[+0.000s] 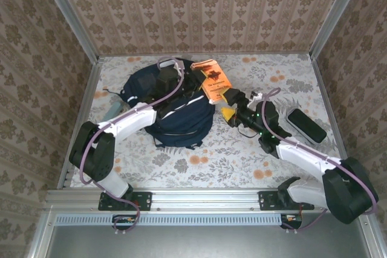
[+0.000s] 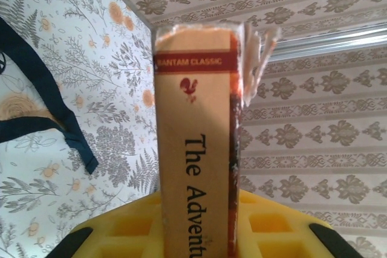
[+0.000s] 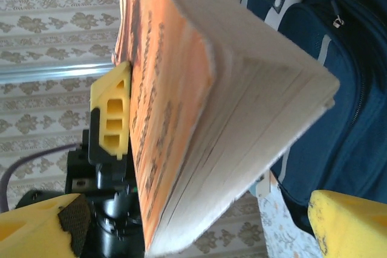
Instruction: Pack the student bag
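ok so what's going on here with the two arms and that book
The two arms are handing a book between them. The left gripper is shut on an orange paperback, pinching it across its covers and holding it up beside the backpack's far right corner. The right gripper is open, with the book's page edge between its fingers but not gripped. The paperback is not in the backpack. A dark case lies off to the right.

Orange Bantam Classic paperback (image 1: 213, 80), dark oblong case (image 1: 306, 125) lying on floral tablecloth (image 1: 199, 167), ornate patterned wallpaper (image 1: 199, 4) behind.
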Controlling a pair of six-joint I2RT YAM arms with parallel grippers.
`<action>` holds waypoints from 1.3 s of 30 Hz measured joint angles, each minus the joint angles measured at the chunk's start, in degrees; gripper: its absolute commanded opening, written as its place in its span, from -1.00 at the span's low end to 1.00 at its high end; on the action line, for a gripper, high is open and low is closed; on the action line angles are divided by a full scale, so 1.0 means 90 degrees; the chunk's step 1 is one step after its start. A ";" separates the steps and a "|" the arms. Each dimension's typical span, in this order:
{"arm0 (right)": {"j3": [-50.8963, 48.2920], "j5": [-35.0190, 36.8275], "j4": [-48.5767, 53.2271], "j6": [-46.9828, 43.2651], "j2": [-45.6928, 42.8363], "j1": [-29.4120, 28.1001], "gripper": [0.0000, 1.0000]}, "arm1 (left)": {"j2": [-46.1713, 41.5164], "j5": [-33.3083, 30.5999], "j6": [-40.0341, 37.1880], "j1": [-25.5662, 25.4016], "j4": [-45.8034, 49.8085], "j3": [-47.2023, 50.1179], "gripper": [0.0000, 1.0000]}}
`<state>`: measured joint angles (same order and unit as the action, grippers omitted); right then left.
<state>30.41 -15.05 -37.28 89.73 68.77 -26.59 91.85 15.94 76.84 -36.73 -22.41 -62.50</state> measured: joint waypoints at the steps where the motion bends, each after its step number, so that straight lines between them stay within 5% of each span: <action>1: 0.0053 0.0015 -0.0078 0.0087 0.0119 0.0000 0.80 | 0.0000 -0.0002 0.0058 -0.0017 -0.0075 0.0024 -0.54; 17: 0.0085 0.0588 -0.0656 0.0238 0.0357 0.0000 -0.15 | 0.0000 0.0007 0.0758 -0.0080 -0.0614 0.0481 -0.49; 20: 0.0085 0.0673 -0.0532 0.0117 0.0265 -0.0010 -0.47 | 0.0000 0.0012 0.0845 -0.0083 -0.0726 0.0612 -0.30; 24: 0.0085 0.0821 -0.0044 -0.0182 0.0034 -0.0010 -0.58 | -0.0063 0.0046 0.0784 -0.0083 -0.0639 0.0787 0.28; 30: 0.0119 0.1188 0.1868 -0.1231 -0.0908 0.0029 -0.60 | -0.0826 -0.0143 -0.0253 0.0034 0.0950 0.0852 0.70; 39: 0.0323 0.1404 0.4452 -0.2798 -0.2113 0.0571 -0.61 | -0.1139 -0.0670 -0.3604 0.0126 0.4512 -0.0279 0.99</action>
<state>33.32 -2.42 2.79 64.55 49.76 -21.45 81.60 9.91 44.40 -35.59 18.20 -65.01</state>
